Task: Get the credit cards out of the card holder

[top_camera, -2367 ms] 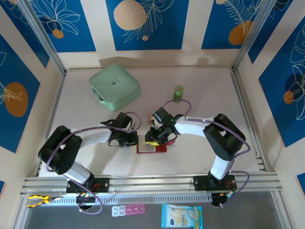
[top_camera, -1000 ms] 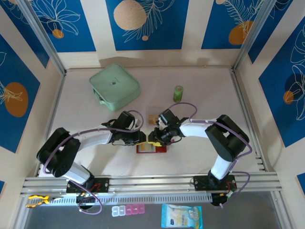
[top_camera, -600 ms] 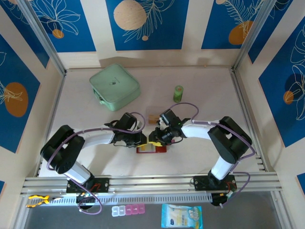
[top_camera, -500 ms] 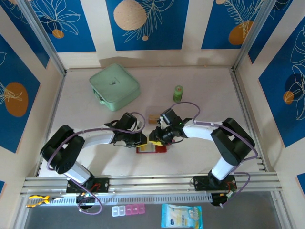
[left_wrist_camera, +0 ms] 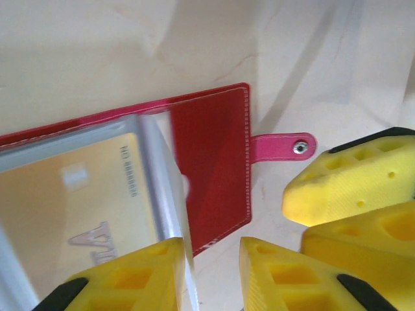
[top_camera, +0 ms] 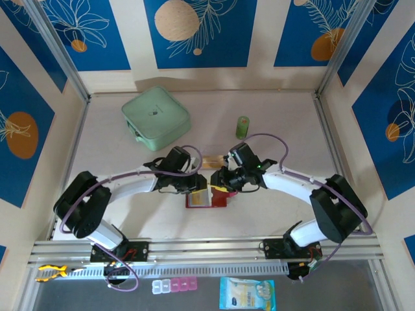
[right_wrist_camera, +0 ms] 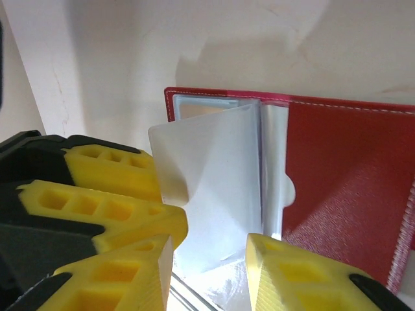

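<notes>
Top external view: one tan card (top_camera: 211, 162) lies out, just far of the open holder (top_camera: 217, 201). A yellow card (left_wrist_camera: 84, 201) sits in its sleeve, not yet removed. The left gripper (left_wrist_camera: 211, 262) is narrowly parted beside a clear leaf (right_wrist_camera: 214, 188). The right gripper (right_wrist_camera: 211, 259) loosely straddles that leaf, clamping nothing.

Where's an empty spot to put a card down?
Bare table between the green bottle and the right rail, and between the mint-green case and the left arm. Crowded in the middle: left gripper and right gripper meet over the card holder, a tan card just behind.
</notes>
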{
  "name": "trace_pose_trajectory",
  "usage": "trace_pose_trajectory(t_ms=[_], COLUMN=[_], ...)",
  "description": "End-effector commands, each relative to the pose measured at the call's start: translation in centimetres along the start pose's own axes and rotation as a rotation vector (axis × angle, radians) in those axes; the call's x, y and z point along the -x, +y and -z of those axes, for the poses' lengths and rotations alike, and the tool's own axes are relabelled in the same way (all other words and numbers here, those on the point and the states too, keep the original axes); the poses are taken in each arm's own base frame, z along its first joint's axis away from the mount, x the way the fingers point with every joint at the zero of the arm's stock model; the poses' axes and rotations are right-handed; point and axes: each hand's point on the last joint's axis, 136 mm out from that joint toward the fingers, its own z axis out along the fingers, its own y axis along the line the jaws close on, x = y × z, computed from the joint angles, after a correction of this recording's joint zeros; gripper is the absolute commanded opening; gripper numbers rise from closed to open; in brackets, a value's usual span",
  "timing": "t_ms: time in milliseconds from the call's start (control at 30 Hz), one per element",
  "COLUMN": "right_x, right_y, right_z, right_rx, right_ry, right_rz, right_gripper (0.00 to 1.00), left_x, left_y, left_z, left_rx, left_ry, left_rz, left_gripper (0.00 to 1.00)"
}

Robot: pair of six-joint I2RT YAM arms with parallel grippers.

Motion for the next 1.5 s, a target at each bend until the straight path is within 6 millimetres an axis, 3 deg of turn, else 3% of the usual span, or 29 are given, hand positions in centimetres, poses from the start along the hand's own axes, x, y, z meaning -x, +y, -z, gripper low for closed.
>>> trace_pose_trajectory(t_ms=[0, 300, 567, 867, 1267, 1467], right_x=[-0.5, -0.7, -1.0, -0.8, -0.9, -1.0], right_y=[-1.1, -2.4, -2.8, -2.3, -1.7, -1.5], right_z=[1.1, 3.3, 4.0, 3.7, 3.4, 2.8], right_rx=[-0.023, -0.017, -0.012, -0.009, -0.029, -0.032], right_ry=[-0.007, -0.055, -0.061, -0.056, -0.046, -0.027], right_rz=[-0.006, -0.026, -0.035, -0.043, -0.034, -0.03], right_gripper=[0.35, 0.36, 0.36, 0.36, 0.36, 0.36], left_x=[-0.4, -0.1, -0.1, -0.1, 0.0, 0.5], left_y=[-1.3, -2.3, -2.2, -2.2, -1.8, -0.7], left_z=[-0.5, -2.2, -3.8, -3.1, -3.6, -2.1], left_rx=[-0.008, 0.001, 0.002, 0.012, -0.004, 0.041], left_ry=[0.034, 0.059, 0.082, 0.071, 0.081, 0.046], left_rz=[-0.018, -0.04, -0.037, -0.072, -0.061, -0.069], left_gripper=[0.28, 0.26, 0.32, 0.41, 0.44, 0.4])
